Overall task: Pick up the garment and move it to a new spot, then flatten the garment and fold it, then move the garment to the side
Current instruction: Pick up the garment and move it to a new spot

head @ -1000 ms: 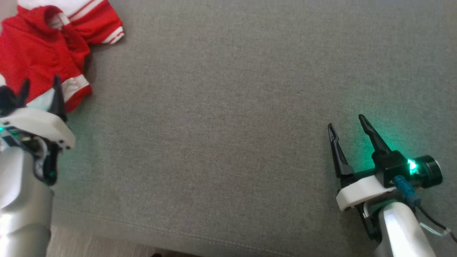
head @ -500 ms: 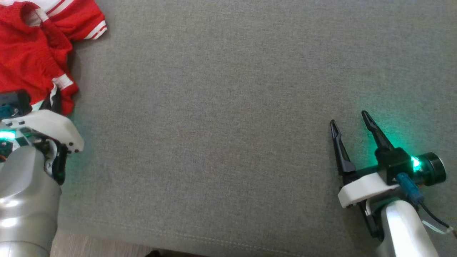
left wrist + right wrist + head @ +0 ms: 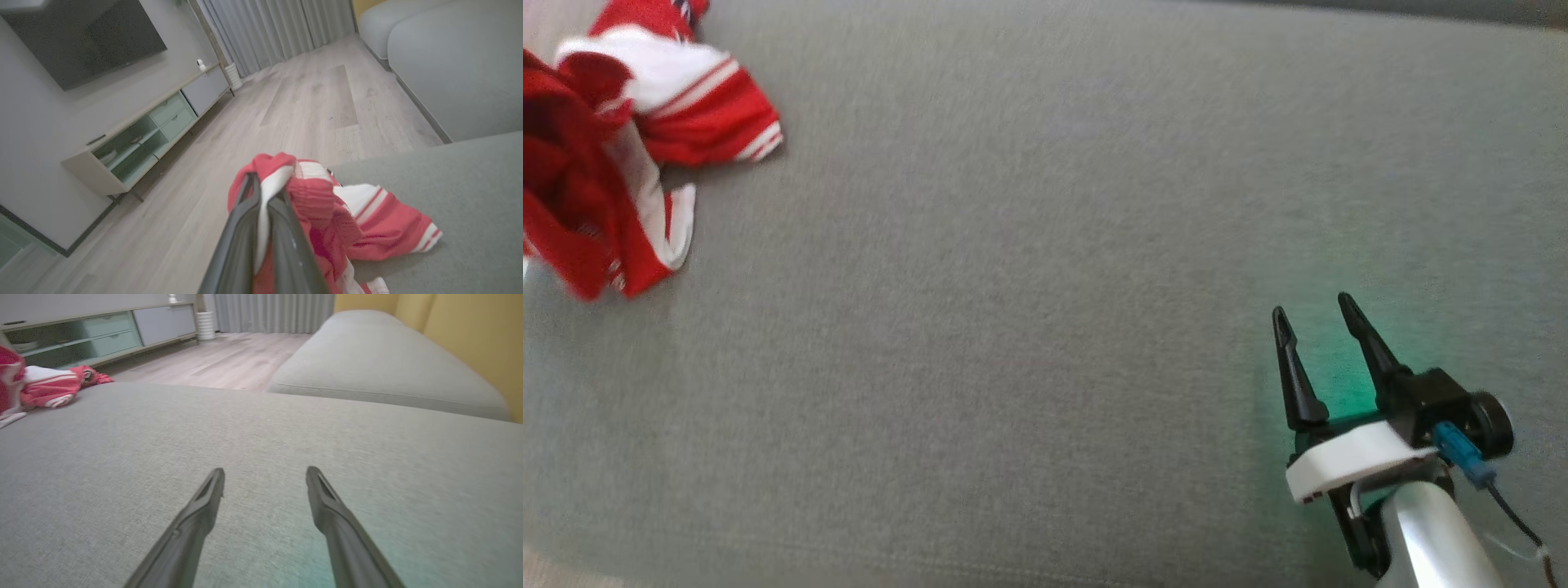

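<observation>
— Fabric?
— Ribbed red knit, white-striped cuffs: the garment point(image 3: 580, 220) sits crumpled at the woven grey cushion's point(image 3: 1013, 327) left edge.
— Hands?
— Left hand point(image 3: 266, 185) pinches a fold; right hand point(image 3: 1311, 304) gapes, empty.

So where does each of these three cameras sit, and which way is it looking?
Head view: on the head, looking down at the sofa, garment upper left; open right gripper shows lower right.
Left wrist view: on the left wrist, looking along the left gripper, shut on the garment, toward floor and cabinet.
Right wrist view: on the right wrist, looking low across the sofa; its two fingers show.
Shared: all three show garment and sofa.
</observation>
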Robot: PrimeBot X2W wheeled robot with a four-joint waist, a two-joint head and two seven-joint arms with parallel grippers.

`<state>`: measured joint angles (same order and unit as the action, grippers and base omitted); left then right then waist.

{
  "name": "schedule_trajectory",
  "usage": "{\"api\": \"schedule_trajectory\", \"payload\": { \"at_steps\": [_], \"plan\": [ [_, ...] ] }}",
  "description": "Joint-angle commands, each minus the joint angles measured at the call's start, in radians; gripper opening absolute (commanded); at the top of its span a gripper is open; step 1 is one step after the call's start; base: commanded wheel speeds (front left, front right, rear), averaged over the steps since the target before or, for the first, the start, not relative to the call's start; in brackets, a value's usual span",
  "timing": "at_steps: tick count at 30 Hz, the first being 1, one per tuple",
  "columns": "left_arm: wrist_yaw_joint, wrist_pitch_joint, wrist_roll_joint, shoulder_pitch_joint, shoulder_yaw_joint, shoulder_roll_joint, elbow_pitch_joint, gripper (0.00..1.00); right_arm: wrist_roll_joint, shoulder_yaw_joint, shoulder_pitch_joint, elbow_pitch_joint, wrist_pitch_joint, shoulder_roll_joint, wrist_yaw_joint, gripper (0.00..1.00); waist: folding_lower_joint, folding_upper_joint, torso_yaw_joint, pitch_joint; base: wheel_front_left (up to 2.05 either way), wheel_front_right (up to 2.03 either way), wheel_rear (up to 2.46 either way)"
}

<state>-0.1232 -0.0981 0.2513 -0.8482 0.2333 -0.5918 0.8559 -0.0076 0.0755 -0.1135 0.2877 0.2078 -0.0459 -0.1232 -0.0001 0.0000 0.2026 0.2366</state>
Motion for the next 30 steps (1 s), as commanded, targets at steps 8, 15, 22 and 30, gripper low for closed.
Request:
{"api": "schedule_trajectory", "payload": {
  "at_steps": [8,15,22,30],
  "plan": [
    [-0.007,0.053,0.023,-0.065,0.106,-0.114,-0.222,0.0,0.057,-0.007,0.028,0.045,0.043,-0.004,-0.008,1.0,0.0001,0.0,-0.132,-0.176,0.0,0.0,0.0],
    [-0.007,0.117,0.171,-0.05,0.318,-0.15,-0.476,0.0,0.062,-0.055,0.069,0.065,0.051,-0.004,-0.008,1.0,0.0001,0.0,-0.257,-0.216,0.0,0.0,0.0],
    [-0.007,0.098,0.285,-0.039,0.435,-0.034,-0.561,0.0,0.08,-0.044,0.058,0.065,0.053,-0.004,-0.008,1.0,0.0001,0.0,-0.363,-0.175,0.0,0.0,0.0],
    [0.011,-0.035,0.317,0.012,0.516,0.26,-0.361,0.0,0.117,0.016,0.007,0.06,0.054,-0.004,-0.008,1.0,0.0001,0.0,-0.444,-0.101,0.0,0.0,0.0]
  ]
}}
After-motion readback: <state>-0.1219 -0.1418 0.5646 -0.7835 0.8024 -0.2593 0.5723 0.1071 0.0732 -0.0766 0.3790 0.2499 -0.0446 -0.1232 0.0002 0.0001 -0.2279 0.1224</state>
